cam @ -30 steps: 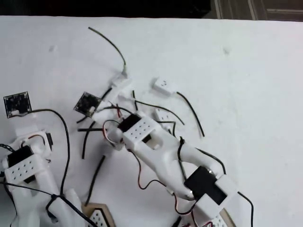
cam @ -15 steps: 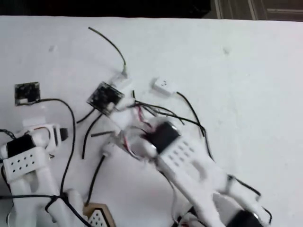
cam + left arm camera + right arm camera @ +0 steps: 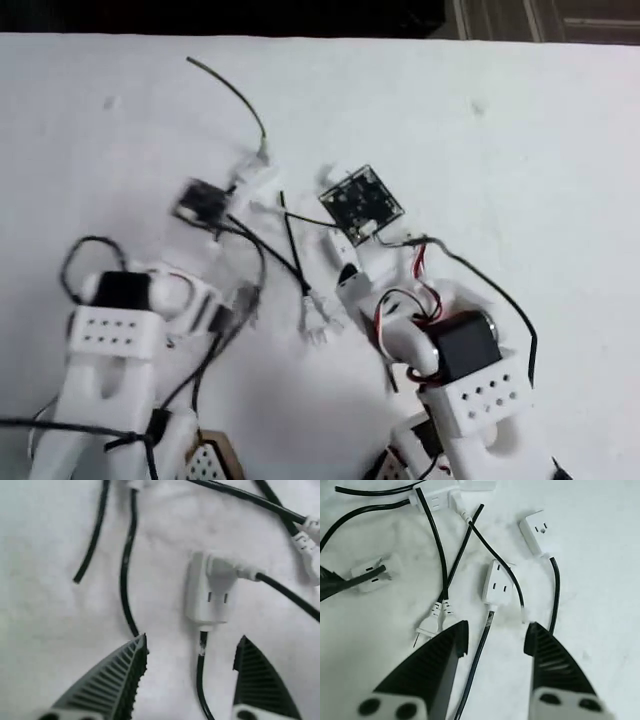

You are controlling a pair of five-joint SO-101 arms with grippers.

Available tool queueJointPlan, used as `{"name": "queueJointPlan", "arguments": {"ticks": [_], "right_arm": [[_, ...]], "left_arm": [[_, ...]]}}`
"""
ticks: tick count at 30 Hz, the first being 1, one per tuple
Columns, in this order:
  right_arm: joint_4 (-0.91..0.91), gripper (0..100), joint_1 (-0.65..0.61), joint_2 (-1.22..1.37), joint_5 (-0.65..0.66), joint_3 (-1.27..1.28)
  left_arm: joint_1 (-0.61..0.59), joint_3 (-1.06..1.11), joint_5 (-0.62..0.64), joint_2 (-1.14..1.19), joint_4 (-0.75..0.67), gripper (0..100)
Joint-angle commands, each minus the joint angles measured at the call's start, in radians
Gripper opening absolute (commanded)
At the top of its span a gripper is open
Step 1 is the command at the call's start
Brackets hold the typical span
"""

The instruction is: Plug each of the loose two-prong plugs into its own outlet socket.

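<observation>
Your left gripper (image 3: 193, 645) hangs with its ribbed black jaws apart in the left wrist view. A white block socket with two slots (image 3: 206, 592) lies just ahead of the gap, its long axis in line with the gripper.

In the right wrist view the right gripper (image 3: 496, 630) is spread and empty. A white two-prong plug on a black cord (image 3: 431, 626) lies just beside one finger, prongs toward the gripper, and a second white slotted socket (image 3: 498, 583) lies straight ahead.

From the high view the plug (image 3: 316, 326) rests on the white surface (image 3: 520, 150) between the arms, nearer the right, so the right arm looks the likelier one for you to take it with.
</observation>
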Motion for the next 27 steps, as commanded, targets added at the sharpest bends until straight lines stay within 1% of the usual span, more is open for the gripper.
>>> {"name": "queueJointPlan", "arguments": {"ticks": [1,7,11,16,18,22,24,27], "right_arm": [[-0.035,18.3,0.012,-0.031,-0.009,0.025],[-0.03,18.2,0.012,-0.042,-0.009,0.032],[-0.03,18.1,0.012,-0.042,-0.009,0.032],[-0.028,18.1,0.01,-0.042,-0.009,0.032],[-0.028,18.1,0.01,-0.042,-0.009,0.032],[-0.028,18.1,0.01,-0.042,-0.009,0.032],[-0.028,18.1,0.012,-0.042,-0.009,0.032],[-0.028,18.1,0.015,-0.042,-0.009,0.032]], "left_arm": [[0.125,0.083,0.002,-0.018,-0.109,31],[0.142,0.164,0.005,-0.018,-0.241,32],[0.15,0.219,0.044,-0.016,-0.316,32],[0.15,0.242,0.049,-0.016,-0.331,31],[0.151,0.242,0.049,-0.016,-0.333,28],[0.242,0.272,0.051,-0.01,-0.365,21],[0.283,0.269,0.051,0.012,-0.376,19],[0.286,0.239,0.051,0.067,-0.376,19]]}}
